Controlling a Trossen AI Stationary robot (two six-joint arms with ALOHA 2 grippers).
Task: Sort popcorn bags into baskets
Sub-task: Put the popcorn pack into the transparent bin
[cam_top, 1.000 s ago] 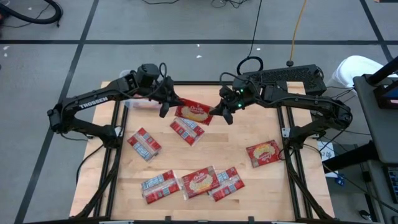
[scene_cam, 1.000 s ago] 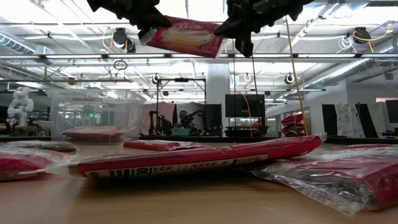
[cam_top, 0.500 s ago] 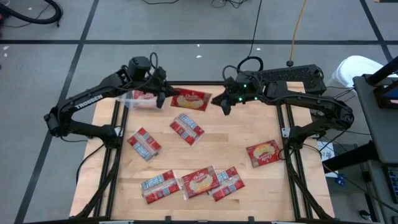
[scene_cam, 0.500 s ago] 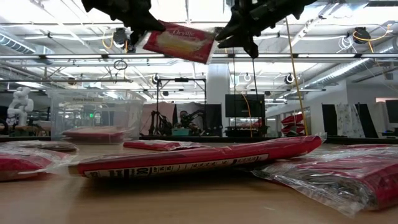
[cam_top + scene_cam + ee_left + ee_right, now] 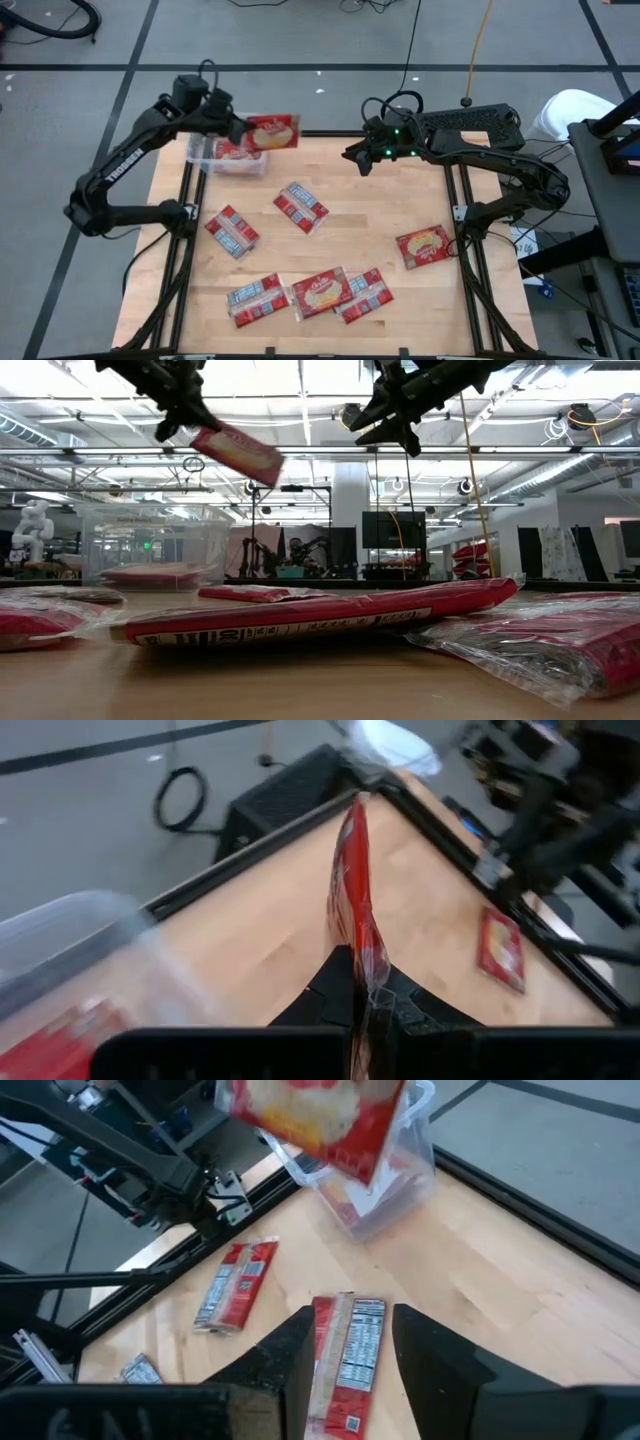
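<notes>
My left gripper (image 5: 240, 129) is shut on one red popcorn bag (image 5: 273, 131), held in the air just above the far right corner of the clear basket (image 5: 203, 160). The low view shows that bag (image 5: 238, 453) high above the basket (image 5: 160, 545), which stands at the table's far left corner with another red bag (image 5: 236, 156) lying flat inside. My right gripper (image 5: 359, 160) is open and empty, raised over the far middle of the table; its wrist view looks between the fingers (image 5: 350, 1350) at a loose bag (image 5: 347, 1355). My left gripper pinches the bag's left end (image 5: 362, 1005) between its two fingers, coming level from the table's left. The bag is lifted clear and sticks out toward the right beyond the fingers. Its picture face is toward the near edge and its free end (image 5: 268, 470) tilts downward.
Loose bags lie flat on the wood: one in the middle (image 5: 301, 207), one at the left (image 5: 232, 231), one at the right (image 5: 424, 245) and a cluster near the near edge (image 5: 310, 293). Black frame rails (image 5: 458, 200) run along the table's sides.
My left gripper has carried the bag toward the table's far left, from beside my right gripper to above the basket, and the bag's free end has tipped down. My right gripper now stands apart from the bag and has drifted slightly toward the far edge.
</notes>
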